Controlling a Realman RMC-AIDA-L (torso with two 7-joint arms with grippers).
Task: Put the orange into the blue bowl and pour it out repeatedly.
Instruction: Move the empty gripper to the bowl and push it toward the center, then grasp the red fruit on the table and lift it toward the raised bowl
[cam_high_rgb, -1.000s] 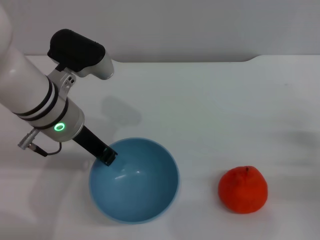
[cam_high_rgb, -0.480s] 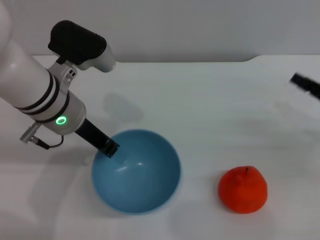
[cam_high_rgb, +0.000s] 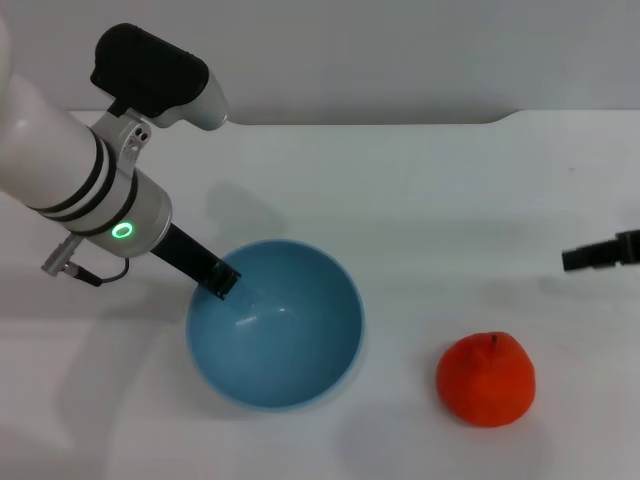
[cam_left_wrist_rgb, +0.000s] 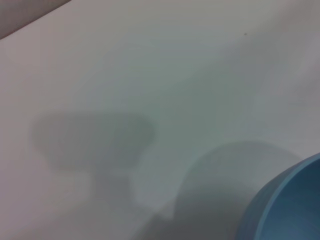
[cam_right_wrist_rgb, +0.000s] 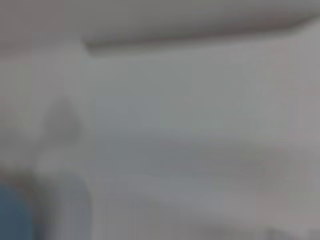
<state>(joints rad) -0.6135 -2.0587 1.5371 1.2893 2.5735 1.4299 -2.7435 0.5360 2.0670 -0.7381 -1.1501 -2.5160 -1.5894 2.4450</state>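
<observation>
The blue bowl (cam_high_rgb: 275, 325) stands upright on the white table (cam_high_rgb: 430, 200), and the left gripper (cam_high_rgb: 217, 282) is at its rim on the robot's left side, with its fingers pinching the bowl's wall, one dark finger (cam_high_rgb: 220, 285) showing inside the rim. The orange (cam_high_rgb: 486, 379) lies on the table well apart from the bowl, to the robot's right, and nothing stands between them. The right gripper (cam_high_rgb: 600, 254) only enters at the right edge of the head view, above the table and beyond the orange, and I cannot tell if its fingers are spread or pressed together.
</observation>
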